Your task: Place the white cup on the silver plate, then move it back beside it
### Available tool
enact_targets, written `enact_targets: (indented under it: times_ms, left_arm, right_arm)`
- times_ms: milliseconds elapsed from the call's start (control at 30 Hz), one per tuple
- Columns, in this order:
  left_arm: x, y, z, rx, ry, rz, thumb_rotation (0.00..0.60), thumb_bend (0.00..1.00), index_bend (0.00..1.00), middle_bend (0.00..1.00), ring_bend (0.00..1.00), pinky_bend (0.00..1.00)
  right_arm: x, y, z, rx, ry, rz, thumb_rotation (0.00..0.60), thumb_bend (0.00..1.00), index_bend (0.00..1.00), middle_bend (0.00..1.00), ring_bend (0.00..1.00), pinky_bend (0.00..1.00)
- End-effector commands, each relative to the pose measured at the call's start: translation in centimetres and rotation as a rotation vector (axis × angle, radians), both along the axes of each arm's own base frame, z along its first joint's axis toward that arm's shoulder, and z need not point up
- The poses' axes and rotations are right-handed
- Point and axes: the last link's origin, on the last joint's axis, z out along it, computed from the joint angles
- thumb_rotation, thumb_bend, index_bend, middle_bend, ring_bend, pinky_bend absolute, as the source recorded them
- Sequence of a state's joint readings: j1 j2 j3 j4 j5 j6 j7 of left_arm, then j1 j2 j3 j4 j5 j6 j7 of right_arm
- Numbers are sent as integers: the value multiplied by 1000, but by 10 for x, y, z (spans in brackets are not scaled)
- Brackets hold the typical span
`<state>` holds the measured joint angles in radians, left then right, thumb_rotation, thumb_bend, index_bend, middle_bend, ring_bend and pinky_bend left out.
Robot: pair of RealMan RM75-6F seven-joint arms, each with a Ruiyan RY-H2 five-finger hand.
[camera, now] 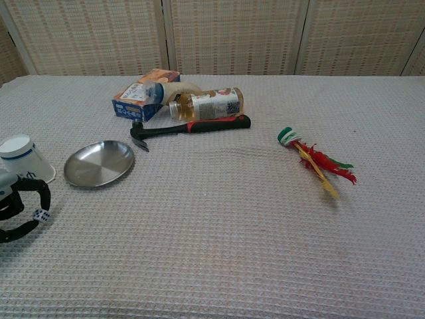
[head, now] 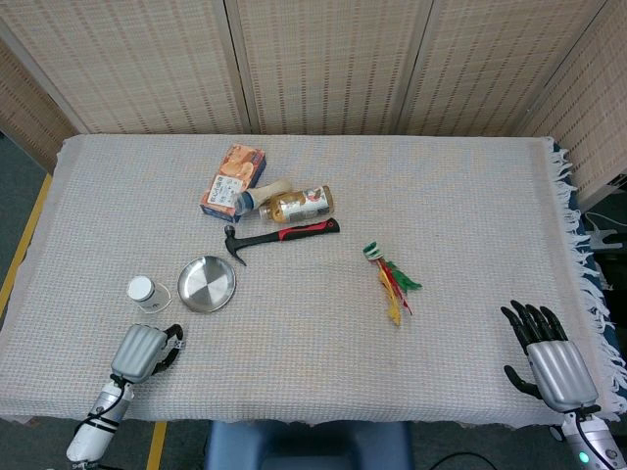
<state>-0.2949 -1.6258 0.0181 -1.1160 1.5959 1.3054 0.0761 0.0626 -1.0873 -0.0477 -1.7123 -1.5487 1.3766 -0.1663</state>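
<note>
The white cup (head: 144, 292) (camera: 23, 161) stands upside down on the cloth, just left of the silver plate (head: 207, 284) (camera: 99, 163). My left hand (head: 143, 352) (camera: 18, 208) hovers near the front left edge, a little in front of the cup, fingers curved and closed on a die. The small white die (camera: 41, 214) is gripped between its fingertips and thumb. My right hand (head: 547, 357) rests at the front right corner, fingers spread and empty; the chest view does not show it.
A red-and-black hammer (head: 281, 236) lies behind the plate. Further back lie a bottle (head: 294, 205) on its side and an orange box (head: 233, 180). A red, yellow and green feathered toy (head: 392, 279) lies right of centre.
</note>
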Motion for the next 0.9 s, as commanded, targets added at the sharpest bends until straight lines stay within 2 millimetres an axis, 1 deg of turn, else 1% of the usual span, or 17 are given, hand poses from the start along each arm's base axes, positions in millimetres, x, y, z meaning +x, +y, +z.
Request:
enact_targets:
  times_ms: [33,100,200,300,333,433,567,700,767,833,900]
  left_arm:
    - [15,10,5,17,-98,-18,600,397,574,1000,999,1000]
    - [24,22,6,24,-136,-23,600,396,575,1000,1000,1000]
    - [44,49,3,37,-214,-18,600,395,570,1000,1000,1000]
    - [56,74,-2,29,-279,20,600,395,567,1000,1000,1000]
    - [60,85,-4,31,-280,31,600,395,565,1000,1000,1000]
    - [65,107,-12,40,-229,47,600,397,558,1000,1000,1000]
    - [63,119,-24,22,-163,67,600,395,555,1000,1000,1000]
    - [56,127,-28,32,-121,92,600,393,550,1000,1000,1000]
    - [51,130,-29,35,-105,105,600,390,530,1000,1000,1000]
    - [48,130,-29,29,-88,108,600,384,460,1000,1000,1000]
    - [47,130,-27,24,-75,100,600,383,333,1000,1000,1000]
  right_arm:
    - [0,-1,-1,4,1,-2,600,206,0,0,0,0]
    - [-1,-1,-2,7,2,-4,600,206,0,0,0,0]
    - [0,-1,-3,11,4,-3,600,206,0,0,0,0]
    - [-1,-1,-3,11,5,-6,600,206,0,0,0,0]
    - [-1,-2,-3,10,6,-7,600,205,0,0,0,0]
    - [-2,-2,-2,6,5,-9,600,205,0,0,0,0]
    - [-2,-3,0,0,4,-13,600,206,0,0,0,0]
    - [-3,-4,-1,3,4,-16,600,206,0,0,0,0]
    - [-4,-4,-1,3,5,-18,600,205,0,0,0,0]
    - [-4,-5,-1,3,5,-19,600,206,0,0,0,0]
    - [-4,-5,-1,4,6,-21,600,206,0,0,0,0]
